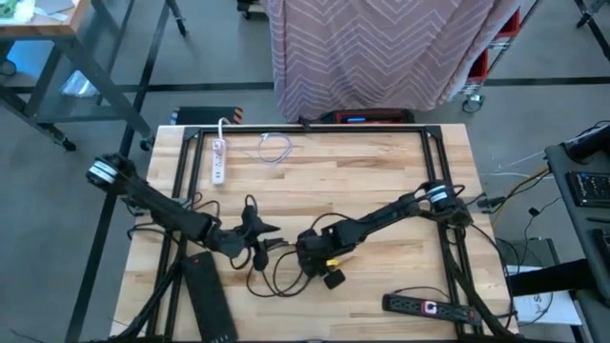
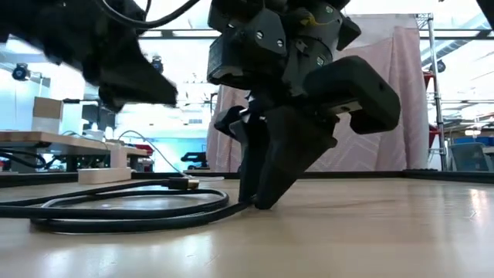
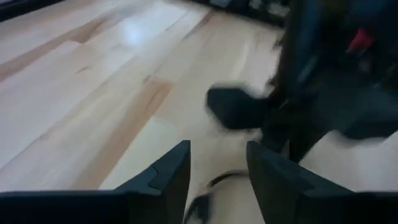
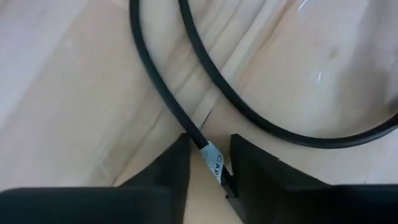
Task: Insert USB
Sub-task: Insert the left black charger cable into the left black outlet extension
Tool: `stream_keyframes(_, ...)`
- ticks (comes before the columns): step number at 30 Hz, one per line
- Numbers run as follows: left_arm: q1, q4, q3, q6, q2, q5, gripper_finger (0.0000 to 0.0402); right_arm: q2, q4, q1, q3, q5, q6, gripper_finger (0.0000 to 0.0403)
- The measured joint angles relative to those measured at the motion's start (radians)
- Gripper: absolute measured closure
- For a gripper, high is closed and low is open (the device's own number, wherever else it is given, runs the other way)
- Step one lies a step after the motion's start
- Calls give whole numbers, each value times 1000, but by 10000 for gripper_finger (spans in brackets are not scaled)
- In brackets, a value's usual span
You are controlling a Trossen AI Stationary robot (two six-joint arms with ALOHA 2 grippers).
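Note:
A black cable (image 1: 276, 274) lies in loose loops on the wooden table; in the low view its plug end (image 2: 184, 184) rests flat on the wood. My right gripper (image 1: 310, 255) points down at the table, open by a narrow gap. Its fingers stand on either side of the cable's white-labelled stretch (image 4: 211, 155), with the tips (image 2: 258, 202) down at the tabletop. My left gripper (image 1: 255, 229) hovers open just left of it, above the cable, and touches nothing. In its own wrist view my left gripper (image 3: 217, 163) faces the right arm's dark gripper (image 3: 239, 109). My right gripper comes from above, slanting down, with its fingers across the cable at the white label (image 4: 212, 158). One finger (image 4: 249, 171) lies close against the cable where it runs under that finger. I cannot tell whether it touches. The cable lies flat on the table.
A flat black box lies at the near left edge and a black power strip at the near right. A white power strip (image 1: 217, 160) and a thin white cord (image 1: 274, 148) lie near the far edge. Bare wood (image 1: 353, 181) spans the middle.

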Motion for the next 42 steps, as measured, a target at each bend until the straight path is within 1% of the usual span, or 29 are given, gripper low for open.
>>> stream_keyframes(3,-37,-99,22,-44,-35,0,267,-6,-20,0,4,-2,-2,374)
stream_keyframes(5,-64,-132,42,-68,-39,5,279,-23,-34,0,2,3,-8,392)
stream_keyframes(8,-109,-196,65,-103,-53,2,298,-64,-74,9,-5,21,0,395)
stream_keyframes(10,-135,-249,81,-132,-59,19,311,-107,-105,15,-11,27,-1,398)
stream_keyframes(12,-162,-303,105,-153,-67,28,323,-162,-66,25,-11,33,4,399)
stream_keyframes(14,-182,-362,146,-192,-72,49,333,-216,-74,29,-14,41,15,400)
stream_keyframes(16,-203,-496,188,-242,-83,89,341,-260,-58,35,-28,45,27,401)
stream_keyframes(19,-231,-689,283,-384,-84,228,353,-313,-27,37,-57,50,70,402)
stream_keyframes(21,-253,-829,346,-481,-72,339,360,-357,47,41,-98,53,108,402)
stream_keyframes(24,-290,-956,420,-602,-45,479,364,-400,213,50,-184,64,181,402)
stream_keyframes(25,-299,-976,437,-632,-33,521,364,-406,273,55,-219,65,205,402)
stream_keyframes(27,-332,-946,459,-692,-8,597,364,-410,437,64,-285,68,259,402)
stream_keyframes(29,-362,-968,460,-764,4,638,363,-410,634,69,-349,71,317,402)
stream_keyframes(30,-374,-954,462,-790,16,656,364,-400,740,75,-377,70,344,402)
stream_keyframes(32,-413,-943,456,-839,33,654,364,-370,922,81,-415,70,393,403)
stream_keyframes(35,-450,-933,450,-853,72,622,364,-327,1066,86,-435,77,432,403)
stream_keyframes(36,-462,-934,450,-848,87,592,364,-316,1098,86,-431,83,446,403)
stream_keyframes(38,-476,-934,447,-818,112,503,364,-298,1111,86,-404,104,462,403)
stream_keyframes(42,-479,-815,449,-686,177,329,355,-247,1101,92,-343,145,459,403)
